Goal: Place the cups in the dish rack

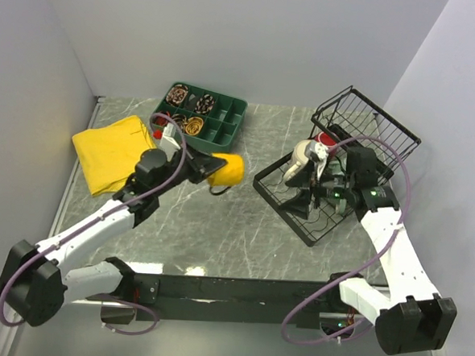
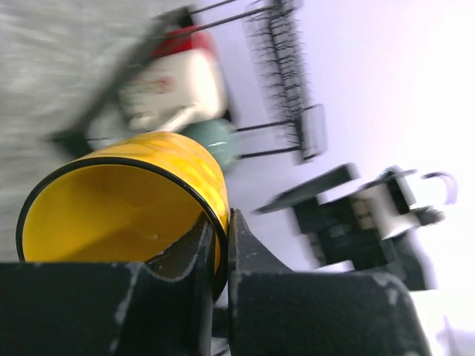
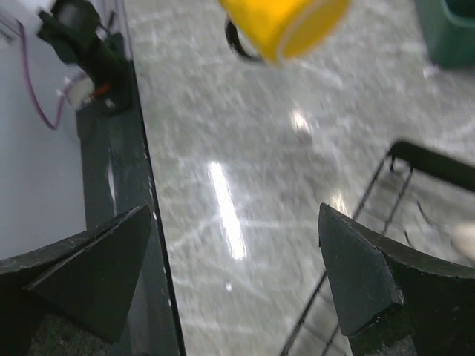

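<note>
Yellow mug (image 1: 227,169), pinched by the left gripper (image 2: 220,246), is not yet beside the cream mug (image 1: 305,155) in the dish rack (image 1: 315,225); right gripper (image 3: 234,222) has fingers apart.

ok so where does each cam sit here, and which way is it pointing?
Top external: above and behind the bases, looking down on the table; left arm and right arm show.
Left wrist: on the left arm, facing the dish rack; left gripper shut on the yellow mug rim, right arm blurred beyond.
Right wrist: at the dish rack's edge, facing across the table; open right gripper frames it.
Shared: yellow mug in all three.
</note>
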Controlling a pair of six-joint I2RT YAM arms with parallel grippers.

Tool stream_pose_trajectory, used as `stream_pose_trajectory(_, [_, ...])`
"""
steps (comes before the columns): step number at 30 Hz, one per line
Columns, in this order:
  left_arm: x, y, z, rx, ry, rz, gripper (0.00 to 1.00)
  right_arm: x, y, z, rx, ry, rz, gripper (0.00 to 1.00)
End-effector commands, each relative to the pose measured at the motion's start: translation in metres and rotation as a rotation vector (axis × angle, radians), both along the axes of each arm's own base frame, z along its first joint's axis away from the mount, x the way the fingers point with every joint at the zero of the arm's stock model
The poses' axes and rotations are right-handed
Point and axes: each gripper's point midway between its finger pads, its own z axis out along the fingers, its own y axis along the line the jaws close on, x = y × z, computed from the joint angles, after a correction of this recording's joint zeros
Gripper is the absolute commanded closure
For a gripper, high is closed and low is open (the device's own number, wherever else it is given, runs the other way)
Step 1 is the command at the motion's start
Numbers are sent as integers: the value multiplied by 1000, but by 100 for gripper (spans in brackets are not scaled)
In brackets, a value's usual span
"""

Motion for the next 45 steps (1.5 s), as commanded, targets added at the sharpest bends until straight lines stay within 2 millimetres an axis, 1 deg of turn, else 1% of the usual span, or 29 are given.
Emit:
stream_pose_trajectory(1, [-1, -8, 158, -529, -190, 64, 99, 25, 29, 61, 143, -87, -7, 0])
stream_pose_trajectory(2, [1, -5, 167, -586, -179, 84, 99, 28, 32, 68, 162, -81, -17, 0])
stream_pose_trajectory(3, [-3, -7, 177, -671, -145, 67, 99, 34, 34, 79, 182, -103, -31, 0])
stream_pose_trajectory(4, [6, 1, 180, -722, -125, 135, 99, 36, 39, 84, 207, -39, -52, 0])
stream_pose_trajectory(6, [5, 2, 187, -801, -87, 154, 99, 38, 42, 92, 231, -4, -67, 0])
stream_pose_trajectory(7, [9, 9, 191, -841, -92, 199, 99, 38, 46, 97, 262, 40, -81, 0])
stream_pose_trajectory(9, [9, 6, 194, -885, -71, 199, 99, 39, 49, 102, 296, 66, -98, 0])
stream_pose_trajectory(10, [8, 6, 200, -916, -82, 193, 99, 37, 50, 103, 322, 115, -109, 0])
stream_pose_trajectory(11, [10, 2, 199, -927, -76, 187, 99, 38, 52, 105, 337, 128, -126, 0])
stream_pose_trajectory(13, [7, -4, 206, -976, -73, 153, 99, 35, 54, 112, 381, 158, -147, 0])
stream_pose_trajectory(14, [7, -11, 206, -988, -60, 137, 99, 36, 56, 116, 398, 163, -167, 0])
stream_pose_trajectory(15, [6, -14, 208, -997, -57, 128, 99, 36, 57, 122, 427, 175, -168, 0])
stream_pose_trajectory(17, [4, -23, 213, -1012, -49, 108, 99, 33, 62, 125, 447, 193, -158, 0])
stream_pose_trajectory(20, [1, -29, 220, -1014, -46, 106, 99, 36, 68, 127, 460, 255, -155, 0])
stream_pose_trajectory(24, [-2, -26, 227, -1027, -55, 106, 99, 41, 69, 121, 445, 283, -159, 0])
stream_pose_trajectory(26, [-4, -21, 231, -1026, -66, 120, 99, 41, 68, 117, 422, 270, -166, 0])
stream_pose_trajectory(29, [-4, -13, 230, -1001, -65, 164, 99, 36, 61, 116, 346, 152, -164, 0])
stream_pose_trajectory(30, [-2, -11, 226, -984, -58, 192, 99, 30, 55, 116, 283, 44, -138, 0])
stream_pose_trajectory(31, [-5, -6, 229, -981, -64, 199, 99, 24, 53, 116, 251, -7, -113, 0])
stream_pose_trajectory(33, [-6, -4, 227, -975, -50, 211, 99, 20, 49, 116, 235, -61, -108, 0])
stream_pose_trajectory(35, [-8, -5, 227, -990, -45, 202, 99, 18, 53, 117, 266, -13, -95, 0])
stream_pose_trajectory(36, [-9, -6, 228, -997, -42, 192, 99, 22, 56, 111, 273, 41, -90, 0])
stream_pose_trajectory(37, [-10, -9, 231, -1007, -43, 172, 99, 23, 59, 111, 292, 78, -80, 0])
stream_pose_trajectory(38, [-12, -13, 231, -1014, -35, 155, 99, 19, 64, 119, 335, 120, -40, 0])
stream_pose_trajectory(39, [-13, -15, 233, -1018, -33, 144, 99, 23, 68, 116, 348, 164, -31, 0])
stream_pose_trajectory(40, [-13, -18, 234, -1022, -32, 135, 99, 23, 70, 119, 365, 188, -15, 0])
stream_pose_trajectory(41, [-14, -21, 234, -1025, -25, 123, 99, 18, 73, 124, 388, 259, 11, 0])
stream_pose_trajectory(42, [-15, -23, 235, -1029, -26, 117, 99, 22, 76, 132, 412, 241, 30, 0])
stream_pose_trajectory(45, [-16, -27, 236, -1039, -27, 101, 99, 23, 80, 145, 447, 288, 48, 0])
